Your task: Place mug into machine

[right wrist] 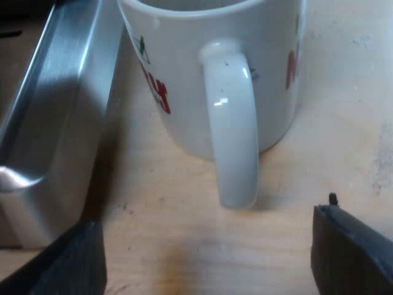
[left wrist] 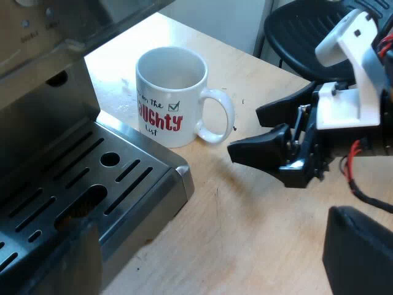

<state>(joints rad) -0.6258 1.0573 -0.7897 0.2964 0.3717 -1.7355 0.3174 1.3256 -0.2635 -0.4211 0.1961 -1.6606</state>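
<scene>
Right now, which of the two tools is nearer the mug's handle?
The right tool: its open fingers point at the mug handle, just short of it. The left tool hangs farther back.

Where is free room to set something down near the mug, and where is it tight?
Free: the drip tray, beside the mug, and the bare table between the tray's corner and the right tool. Tight: between the mug's handle and the right tool.
</scene>
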